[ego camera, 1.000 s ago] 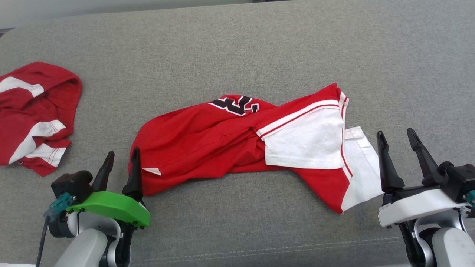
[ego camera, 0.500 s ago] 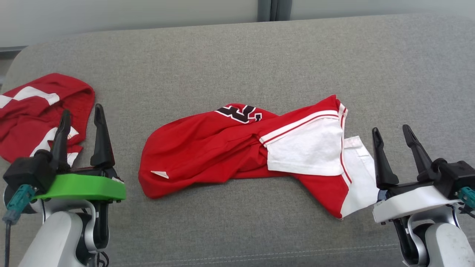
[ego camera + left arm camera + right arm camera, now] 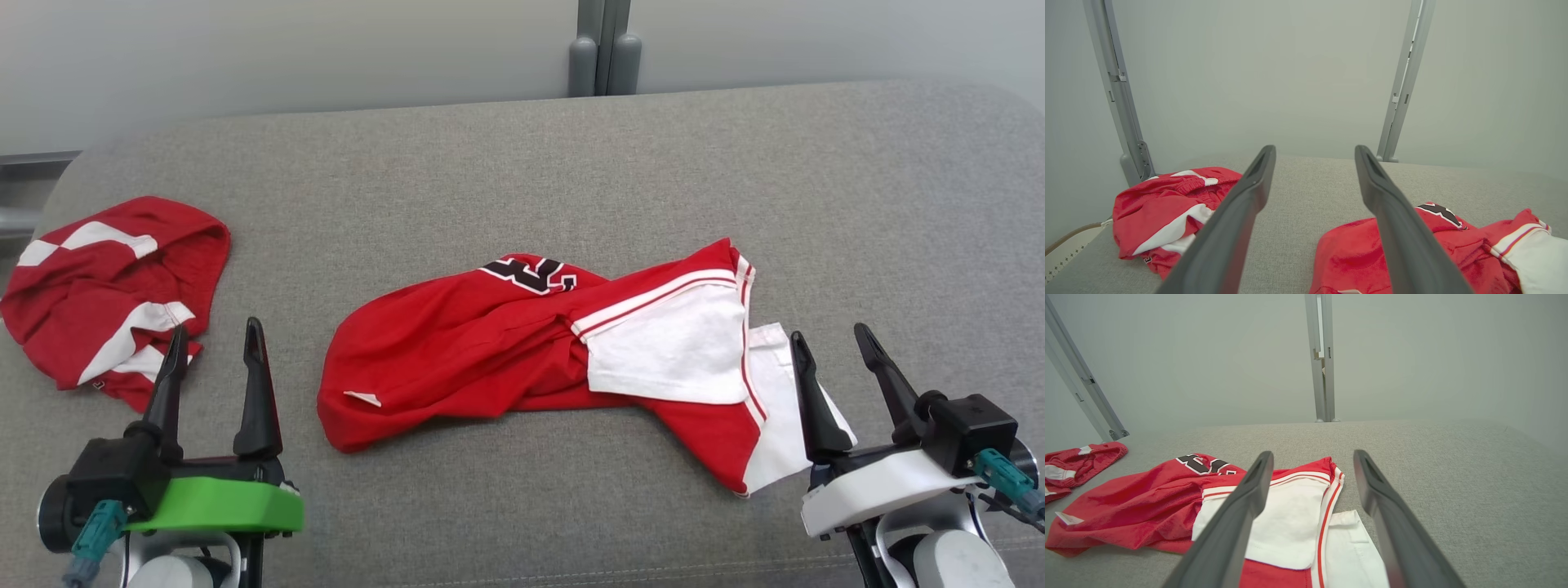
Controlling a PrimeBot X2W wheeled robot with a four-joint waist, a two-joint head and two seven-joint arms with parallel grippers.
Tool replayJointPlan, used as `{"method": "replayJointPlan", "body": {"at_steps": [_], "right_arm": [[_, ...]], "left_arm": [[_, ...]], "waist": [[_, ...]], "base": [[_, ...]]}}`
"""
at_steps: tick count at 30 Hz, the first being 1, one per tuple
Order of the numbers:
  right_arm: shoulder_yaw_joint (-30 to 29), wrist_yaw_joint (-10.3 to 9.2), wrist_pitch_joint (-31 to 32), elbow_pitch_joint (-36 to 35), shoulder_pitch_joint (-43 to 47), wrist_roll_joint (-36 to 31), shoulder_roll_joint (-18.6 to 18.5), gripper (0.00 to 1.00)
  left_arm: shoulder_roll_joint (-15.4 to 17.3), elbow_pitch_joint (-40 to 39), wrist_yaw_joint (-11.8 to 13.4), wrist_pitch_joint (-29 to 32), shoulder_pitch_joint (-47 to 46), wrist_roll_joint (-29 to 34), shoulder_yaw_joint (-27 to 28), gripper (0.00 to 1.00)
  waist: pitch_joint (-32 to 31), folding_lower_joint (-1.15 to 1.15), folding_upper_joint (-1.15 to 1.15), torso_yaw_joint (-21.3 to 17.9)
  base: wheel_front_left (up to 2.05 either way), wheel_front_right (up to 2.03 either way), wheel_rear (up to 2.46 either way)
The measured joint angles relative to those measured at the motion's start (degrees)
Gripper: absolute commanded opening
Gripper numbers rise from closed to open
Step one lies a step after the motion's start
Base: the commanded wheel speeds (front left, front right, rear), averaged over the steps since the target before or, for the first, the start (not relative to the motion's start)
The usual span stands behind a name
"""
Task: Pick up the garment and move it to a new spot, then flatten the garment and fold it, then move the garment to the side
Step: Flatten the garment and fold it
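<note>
**Garment** (image 3: 490, 359): thin, limp red jersey with white panels edged in red piping, a black-and-white number and a small white tag. It lies mid-desk (image 3: 522, 163), twisted and bunched, between my tools.

**Desk:** coarse grey weave, padded, with rounded corners.

**Left tool** (image 3: 217, 327): wide and empty, apart from the red hem.

**Right tool** (image 3: 826, 329): wide and empty, by the white panel's edge.

**Second garment** (image 3: 106, 286): the same red and white, crumpled at the far left.

**Risks, as I judge them:**
- I pinch only one layer, so the twist tightens on lifting.
- My left tool strays onto the second garment.
- A finger snags the weave.
</note>
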Motion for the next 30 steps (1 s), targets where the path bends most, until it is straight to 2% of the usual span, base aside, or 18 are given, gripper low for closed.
{"method": "replayJointPlan", "body": {"at_steps": [4,13,26,30], "right_arm": [[0.42,0.00,0.08,0.13,1.49,-0.16,0.25,1.00],[0.55,0.00,1.13,-1.23,4.60,-0.42,0.64,1.00],[0.57,0.00,2.04,-2.65,5.06,-0.41,1.00,1.00],[0.76,0.00,2.13,-2.74,4.95,-0.41,1.01,1.00]], "left_arm": [[-1.32,0.34,-1.63,-0.01,2.79,1.27,1.36,1.00],[-1.85,3.56,-4.34,-0.09,5.81,2.45,0.34,1.00],[-2.22,5.24,-5.19,0.64,4.61,1.82,-0.71,1.00],[-2.26,6.04,-6.39,3.27,4.08,0.20,-1.58,1.00]], "waist": [[-1.32,0.00,0.00,0.30],[-2.97,0.00,0.00,0.96],[-1.81,0.00,0.00,1.79],[-1.19,0.00,0.00,1.86]], "base": [[0.00,0.00,0.00],[0.00,0.00,0.00],[0.00,0.00,0.00],[0.00,0.00,0.00]]}}
